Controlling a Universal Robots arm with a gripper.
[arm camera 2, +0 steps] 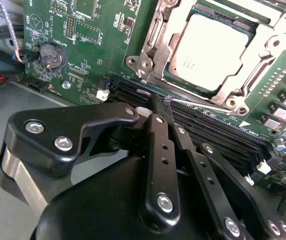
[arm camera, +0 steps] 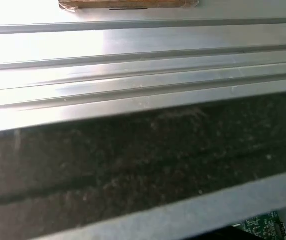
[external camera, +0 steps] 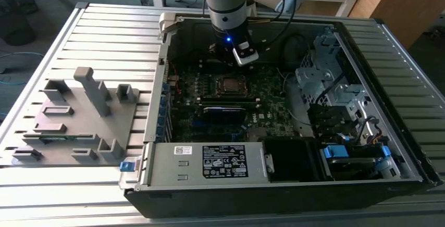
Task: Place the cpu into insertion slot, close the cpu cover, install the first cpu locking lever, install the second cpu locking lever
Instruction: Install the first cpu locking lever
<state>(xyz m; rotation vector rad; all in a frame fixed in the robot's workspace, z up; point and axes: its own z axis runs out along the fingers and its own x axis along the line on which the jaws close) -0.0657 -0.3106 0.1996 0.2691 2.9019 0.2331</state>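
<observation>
The cpu lies with its silver top up in the insertion slot on the green motherboard. The cpu cover lies flat as a metal frame around it. A thin silver locking lever runs along the socket's edge beside the memory slots. My gripper has its black fingers shut together, tips right at the hooked end of that lever; whether they pinch it I cannot tell. In the exterior view the gripper hangs just behind the socket inside the open computer case.
Long black memory slots run under the fingers, and a coin battery sits nearby. The case holds a power supply, drive cages and cables. A grey fixture stands on the slatted table at the exterior view's left.
</observation>
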